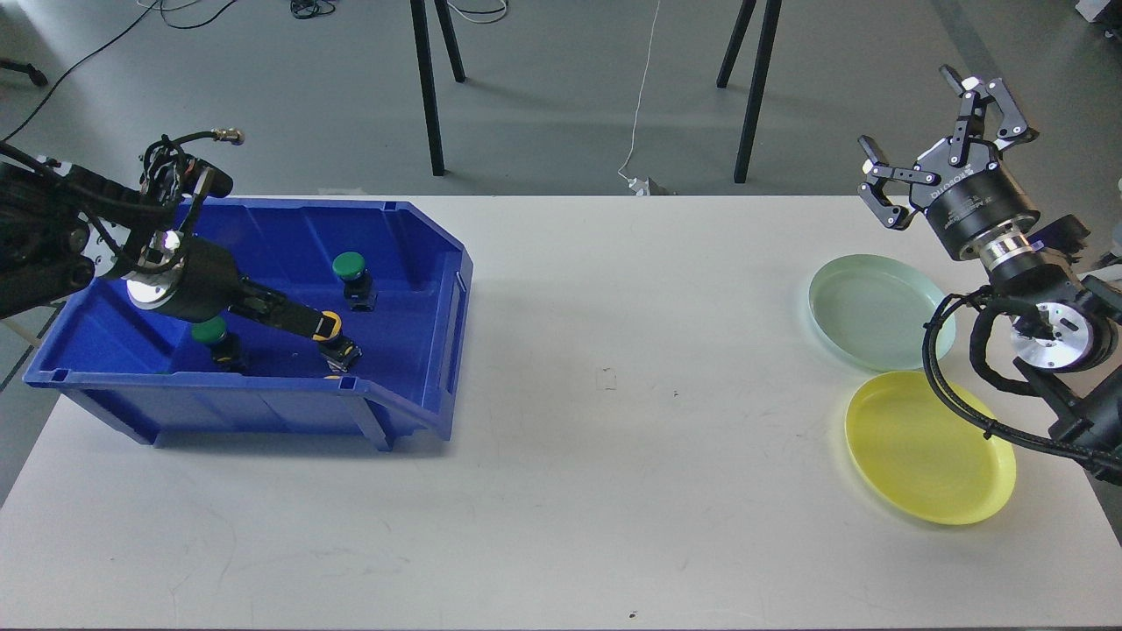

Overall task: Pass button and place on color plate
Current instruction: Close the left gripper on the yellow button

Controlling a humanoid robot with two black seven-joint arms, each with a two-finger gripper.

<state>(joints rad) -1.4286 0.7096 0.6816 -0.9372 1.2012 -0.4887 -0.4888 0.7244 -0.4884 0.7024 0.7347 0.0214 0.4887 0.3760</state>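
My left gripper (326, 331) reaches down into the blue bin (263, 386). Its fingertips are at the cap of a yellow button (331, 325) on a black base. The fingers look like one dark bar, so I cannot tell whether they hold the button. Two green buttons stand in the bin, one (350, 266) behind the yellow one and one (210, 331) under my left wrist. My right gripper (908, 109) is open and empty, raised above the far right of the table. Below it lie a pale green plate (868, 311) and a yellow plate (920, 456).
The white table (614, 421) stretches between the bin on the left and the plates on the right. Black stand legs (427, 88) and a white cable (644, 96) are on the floor behind the table. My right arm's cables hang over the edges of both plates.
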